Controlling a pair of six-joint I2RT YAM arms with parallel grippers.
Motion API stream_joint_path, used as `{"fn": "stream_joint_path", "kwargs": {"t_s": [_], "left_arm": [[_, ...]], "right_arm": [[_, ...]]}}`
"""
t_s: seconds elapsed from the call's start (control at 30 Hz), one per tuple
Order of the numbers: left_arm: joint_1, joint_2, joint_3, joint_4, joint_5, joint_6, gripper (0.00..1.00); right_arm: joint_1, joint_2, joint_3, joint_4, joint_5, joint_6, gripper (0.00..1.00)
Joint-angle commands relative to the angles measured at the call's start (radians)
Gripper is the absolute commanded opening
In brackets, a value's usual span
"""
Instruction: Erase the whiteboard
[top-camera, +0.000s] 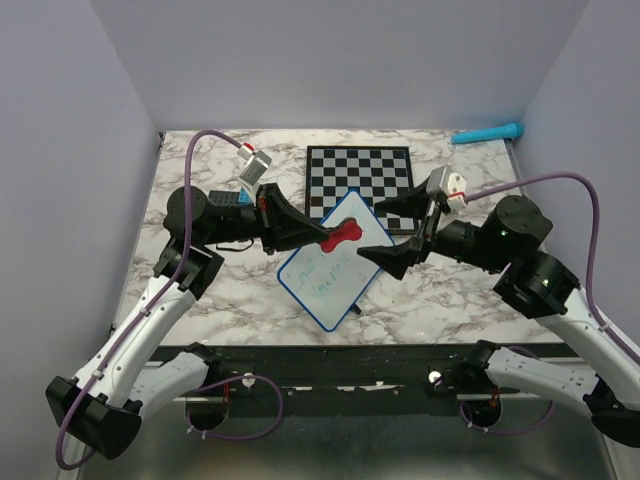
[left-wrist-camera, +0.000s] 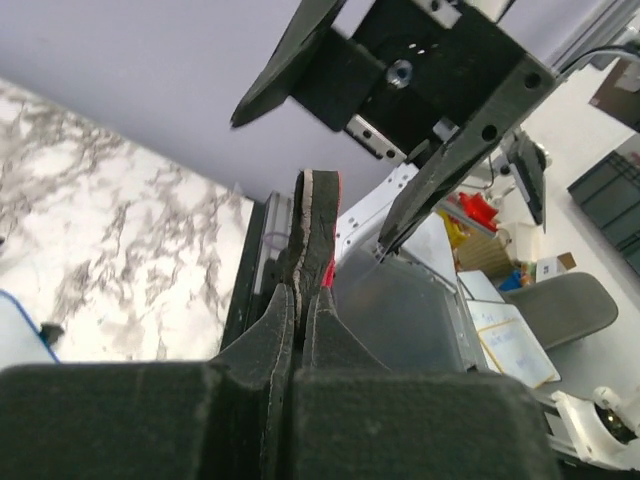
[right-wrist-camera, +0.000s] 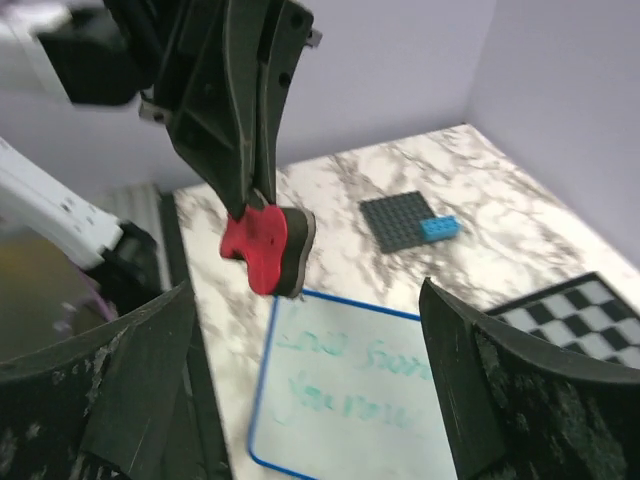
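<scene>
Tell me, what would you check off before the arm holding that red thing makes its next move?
1. Grip: the left end effector is shut on the red eraser with dark felt backing: ok.
2. Contact: the eraser hangs above the blue-rimmed white rectangular whiteboard, not touching it: not ok.
3. Felt side facing the board: cannot tell.
4. Board steadied: the right end effector is open high above it, holding nothing: not ok.
5. Board lying flat: its far corner meets the black-and-white checkered chessboard: cannot tell.
6. Board clean: teal handwriting shows: not ok.
</scene>
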Motion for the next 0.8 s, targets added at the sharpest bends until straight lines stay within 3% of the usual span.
{"fn": "stream_joint_path", "kwargs": {"t_s": [0.0,0.03,0.07,0.2,0.27,0.37,0.5,0.7,0.77], "left_arm": [[0.0,0.032,0.103,-0.476,-0.001,0.217,0.0],[-0.002,0.051,0.142,-0.538,-0.008,0.243,0.0],[-0.002,0.092,0.164,-0.654,-0.004,0.303,0.0],[-0.007,0.143,0.227,-0.836,-0.069,0.385,0.0],[-0.01,0.184,0.279,-0.942,-0.134,0.397,0.0],[-0.013,0.247,0.35,-1.054,-0.157,0.441,0.0],[-0.013,0.273,0.362,-1.071,-0.177,0.432,0.0],[-0.013,0.29,0.344,-1.059,-0.162,0.391,0.0],[-0.013,0.296,0.344,-1.059,-0.162,0.386,0.0]], "right_arm": [[0.001,-0.037,0.059,-0.279,0.049,-0.448,1.0],[0.002,-0.037,0.083,-0.366,0.032,-0.567,1.0],[0.002,-0.04,0.091,-0.399,0.013,-0.615,1.0],[0.004,-0.042,0.145,-0.459,-0.039,-0.727,1.0],[0.013,-0.006,0.191,-0.555,-0.076,-0.89,1.0],[0.06,0.107,0.24,-0.62,0.005,-0.923,1.0],[0.117,0.221,0.283,-0.649,0.057,-0.944,0.86],[0.168,0.27,0.202,-0.527,0.113,-0.964,0.74],[0.18,0.281,0.171,-0.478,0.153,-0.965,0.66]]}}
